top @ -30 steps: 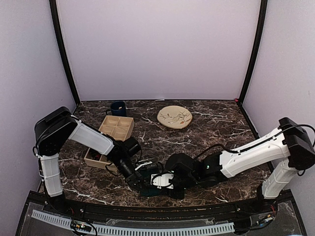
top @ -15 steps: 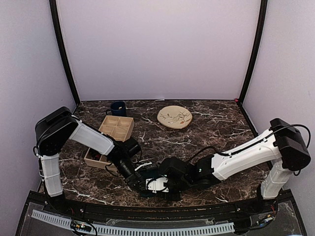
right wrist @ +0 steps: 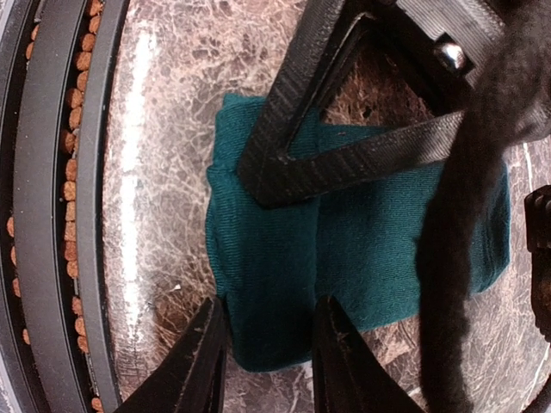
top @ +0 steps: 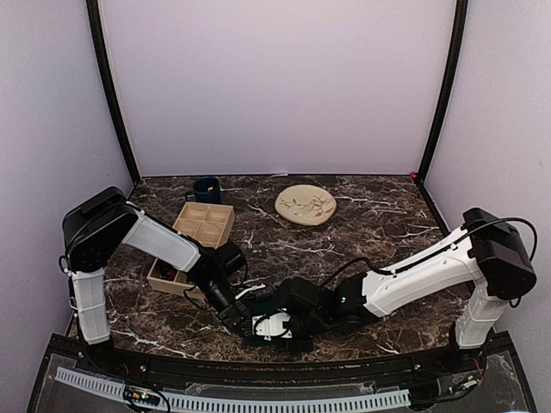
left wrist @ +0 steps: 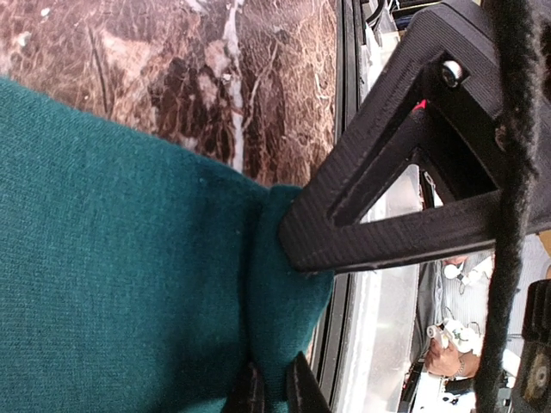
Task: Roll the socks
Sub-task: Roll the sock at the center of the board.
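Left claw (left wrist: 280,323) pinching fold of teal sock (left wrist: 129,258), right claw (right wrist: 263,258) half-open over its edge, grips clear only from wrists

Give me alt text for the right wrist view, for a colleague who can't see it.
A folded teal sock lies flat on the marble table, near its black edge rail. The right gripper straddles the sock's rail-side end with jaws apart; whether it pinches the fabric is unclear.
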Robot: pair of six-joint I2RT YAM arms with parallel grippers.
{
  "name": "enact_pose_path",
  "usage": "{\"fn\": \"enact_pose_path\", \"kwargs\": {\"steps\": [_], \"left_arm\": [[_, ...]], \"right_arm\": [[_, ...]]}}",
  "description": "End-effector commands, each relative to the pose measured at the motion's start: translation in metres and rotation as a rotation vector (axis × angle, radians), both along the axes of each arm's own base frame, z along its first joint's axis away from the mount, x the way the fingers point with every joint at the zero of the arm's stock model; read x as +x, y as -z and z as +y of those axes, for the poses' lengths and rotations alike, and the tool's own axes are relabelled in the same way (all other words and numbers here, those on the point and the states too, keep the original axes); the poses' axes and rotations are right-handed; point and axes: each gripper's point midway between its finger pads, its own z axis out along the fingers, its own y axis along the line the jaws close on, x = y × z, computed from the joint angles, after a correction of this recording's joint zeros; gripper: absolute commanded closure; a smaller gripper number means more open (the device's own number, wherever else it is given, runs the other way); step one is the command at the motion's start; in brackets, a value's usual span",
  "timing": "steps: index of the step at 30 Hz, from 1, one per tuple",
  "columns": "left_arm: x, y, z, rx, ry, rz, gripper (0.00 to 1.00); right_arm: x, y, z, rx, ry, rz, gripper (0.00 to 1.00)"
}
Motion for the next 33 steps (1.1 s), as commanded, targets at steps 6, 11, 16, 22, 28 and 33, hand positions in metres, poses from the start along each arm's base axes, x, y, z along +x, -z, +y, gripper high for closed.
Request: {"fn": "enact_pose_path", "kwargs": {"steps": [6, 11, 16, 22, 28, 33], "left_arm": [[-0.004, 0.02, 0.014, 0.094, 0.008, 0.001, 1.0], [-0.005, 0.02, 0.015, 0.096, 0.01, 0.004, 1.0], [-0.005, 0.02, 0.015, 0.099, 0.012, 0.004, 1.0], [-0.004, 0.019, 0.015, 0.105, 0.01, -0.001, 0.98], [0.004, 0.018, 0.015, 0.132, -0.014, -0.055, 0.89], [0.015, 0.015, 0.015, 0.158, -0.043, -0.113, 0.82]], "right_arm": [[0.0, 0.004, 0.013, 0.009, -0.025, -0.019, 0.73], [0.0, 0.008, 0.013, 0.001, -0.026, -0.02, 0.74], [0.001, 0.018, 0.011, -0.028, -0.03, -0.014, 0.75], [-0.001, 0.025, 0.006, -0.061, -0.033, 0.03, 0.87], [-0.001, 0.032, -0.001, -0.1, -0.021, 0.071, 1.0], [-0.001, 0.036, -0.006, -0.124, -0.009, 0.097, 1.0]]}}
